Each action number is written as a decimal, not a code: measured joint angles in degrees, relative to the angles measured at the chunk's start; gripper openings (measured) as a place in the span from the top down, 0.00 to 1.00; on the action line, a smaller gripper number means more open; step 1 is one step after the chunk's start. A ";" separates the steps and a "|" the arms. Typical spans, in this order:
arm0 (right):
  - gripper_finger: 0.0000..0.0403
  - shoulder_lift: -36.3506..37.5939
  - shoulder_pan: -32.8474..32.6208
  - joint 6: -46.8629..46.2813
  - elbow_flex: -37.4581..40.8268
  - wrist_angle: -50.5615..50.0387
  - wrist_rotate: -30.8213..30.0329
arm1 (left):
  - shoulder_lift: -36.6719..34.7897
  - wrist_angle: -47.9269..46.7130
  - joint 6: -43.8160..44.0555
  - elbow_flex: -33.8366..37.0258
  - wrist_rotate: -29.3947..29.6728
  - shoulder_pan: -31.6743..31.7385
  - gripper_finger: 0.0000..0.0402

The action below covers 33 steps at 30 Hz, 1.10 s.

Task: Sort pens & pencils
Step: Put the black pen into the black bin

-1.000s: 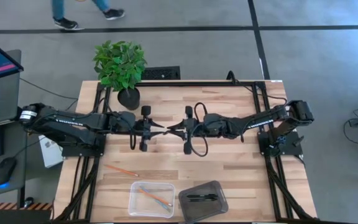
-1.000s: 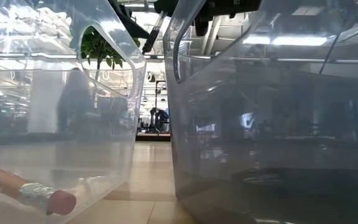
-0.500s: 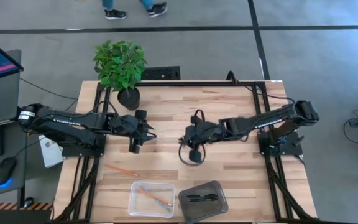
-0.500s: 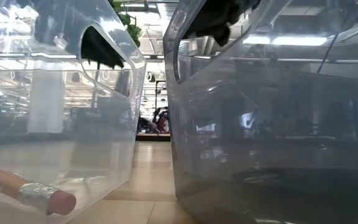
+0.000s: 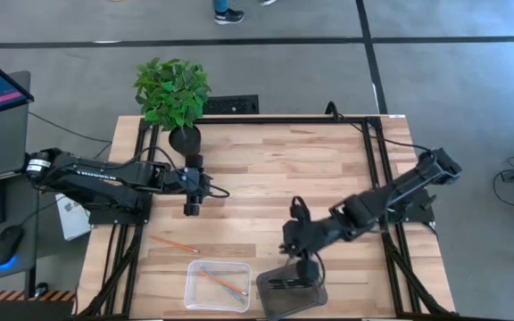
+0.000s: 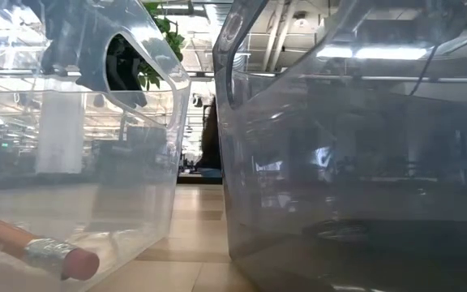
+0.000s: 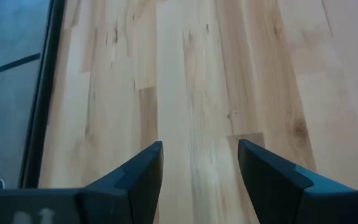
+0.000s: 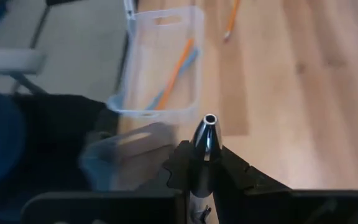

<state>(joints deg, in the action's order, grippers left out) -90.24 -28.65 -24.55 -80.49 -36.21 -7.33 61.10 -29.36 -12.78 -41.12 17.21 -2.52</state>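
A slim black pen with a silvery tip (image 8: 205,138) is sitting clamped between the closed fingers of the right pincer (image 5: 303,265), which is hovering in the lower middle of the high view at the far edge of the smoky grey plastic bin (image 5: 315,297). 2 more black pens are lying inside that bin. Just to its left, the clear plastic tub (image 5: 194,292) is holding 1 orange pencil (image 5: 220,283) and 1 light blue-grey pencil (image 5: 214,271). Another orange pencil (image 5: 174,242) is lying loose on the pale wooden surface (image 5: 257,169), upper left of the tub. The left pincer (image 5: 191,207) is hanging at centre left, its fingers (image 7: 137,175) spread wide and holding nothing, below the potted green plant (image 5: 173,92).
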 joint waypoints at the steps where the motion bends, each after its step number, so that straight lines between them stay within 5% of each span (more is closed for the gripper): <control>1: 0.85 -0.04 -0.87 -2.93 -0.02 -0.07 -0.02 | 0.00 -0.02 0.02 0.00 0.00 0.00 0.50; 13: 0.85 -9.25 -5.96 -16.88 -2.26 -6.28 6.01 | 0.02 -0.58 5.24 0.00 -0.02 -0.02 0.50; 23: 0.85 -19.75 -5.68 -14.54 -10.49 -11.55 13.93 | 0.02 -1.43 5.97 0.00 -0.04 -0.02 0.50; 33: 0.81 -24.62 -1.86 -14.04 -10.64 -11.09 16.42 | 0.02 -4.96 8.71 0.00 -0.14 -0.02 0.50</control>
<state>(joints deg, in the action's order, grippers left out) -114.85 -30.51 -38.59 -91.13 -47.30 9.08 61.12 -34.32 -4.07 -41.12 17.07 -2.55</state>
